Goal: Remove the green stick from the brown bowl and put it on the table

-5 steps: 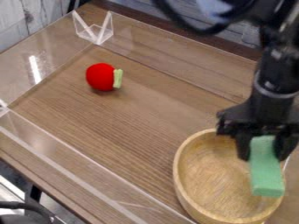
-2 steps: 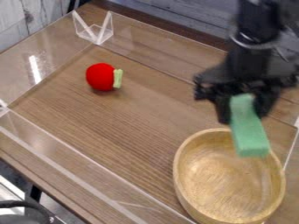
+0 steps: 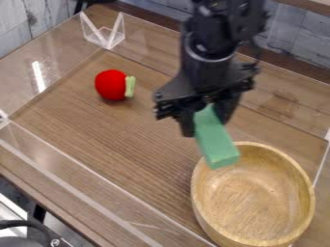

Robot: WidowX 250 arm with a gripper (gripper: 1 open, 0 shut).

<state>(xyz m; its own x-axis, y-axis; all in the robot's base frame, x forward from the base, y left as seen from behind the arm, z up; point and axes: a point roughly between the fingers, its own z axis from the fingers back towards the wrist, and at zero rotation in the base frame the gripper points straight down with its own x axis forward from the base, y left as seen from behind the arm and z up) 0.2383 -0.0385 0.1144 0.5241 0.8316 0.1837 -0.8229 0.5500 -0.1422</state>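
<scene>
- The brown bowl (image 3: 258,207) is at the near right of the view, its round inside facing up. I see bare light wood in it.
- To the left of the bowl, in the near left corner, there are black cables (image 3: 37,220), partly cut by the picture border.
- The green stick (image 3: 218,145) is out of the bowl. It hangs tilted, and its lower end appears just beside the far left part of the bowl's rim. How high it is over the table, I cannot tell.
- The black gripper (image 3: 204,114) is beyond the bowl and a little to its left. It is partly open, with the upper end of the green stick held between its fingers.
- The table (image 3: 110,145), brown with wood grain, carries the bowl and extends to the left and behind it.
- The red ball (image 3: 114,85) is well apart from the bowl, farther and to the left. It has a small green tab (image 3: 130,87) on its right side.
- Farthest from the bowl, toward the far left, stands a clear angular piece (image 3: 104,32), near the table's edge.
</scene>
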